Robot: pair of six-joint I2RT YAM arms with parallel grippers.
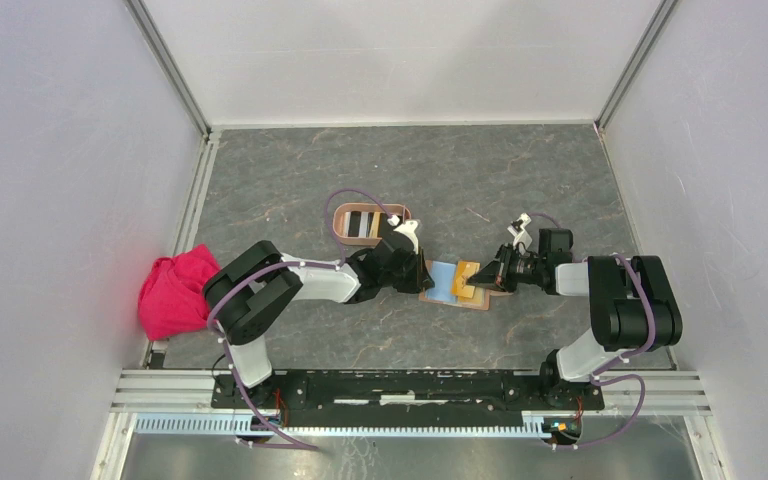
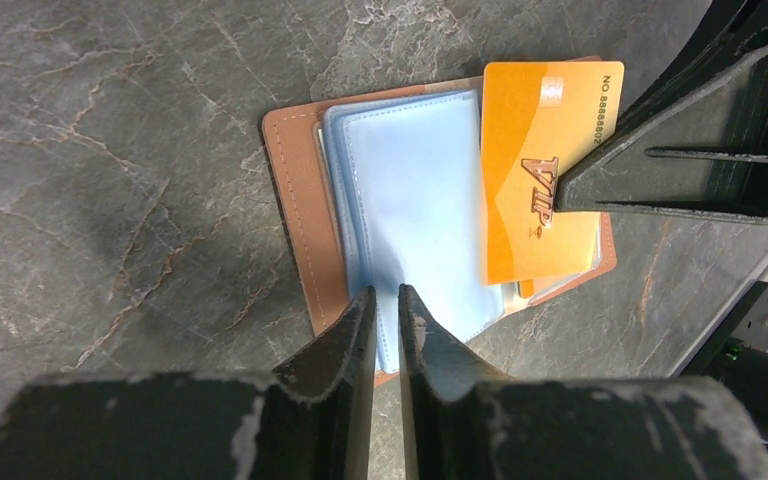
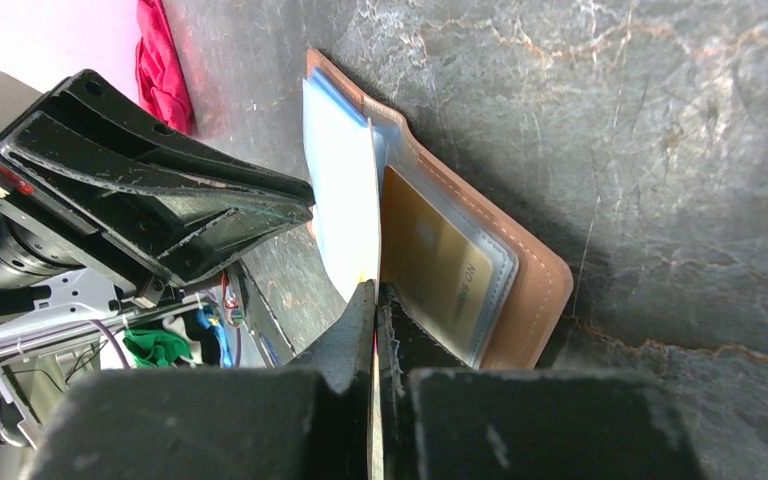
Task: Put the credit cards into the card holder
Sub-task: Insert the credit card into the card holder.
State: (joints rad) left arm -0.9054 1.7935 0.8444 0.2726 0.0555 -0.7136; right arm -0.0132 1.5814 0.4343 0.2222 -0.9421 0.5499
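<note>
1. Two robot arms, one on each side of the table (image 1: pixel 290 170).
2. Two grippers: left gripper (image 2: pixel 387 300) and right gripper (image 3: pixel 375 295), two fingers apiece.
3. One orange card (image 2: pixel 540 190), marked VIP, held by the right gripper over the wallet.
4. One brown wallet (image 2: pixel 295 200), lying open.
5. Pale blue plastic sleeves (image 2: pixel 410 200) inside the wallet: more than one, exact count unclear.
6. One salmon-pink oval tray.
7. Dark and pale cards (image 1: pixel 363 224) inside the tray: several, too small to count.
8. One red cloth (image 1: pixel 175 290), bunched at the left wall.

Marble table (image 1: pixel 290 170): wallet (image 1: pixel 480 302), tray (image 1: pixel 343 222), cloth (image 1: pixel 172 292)
</note>
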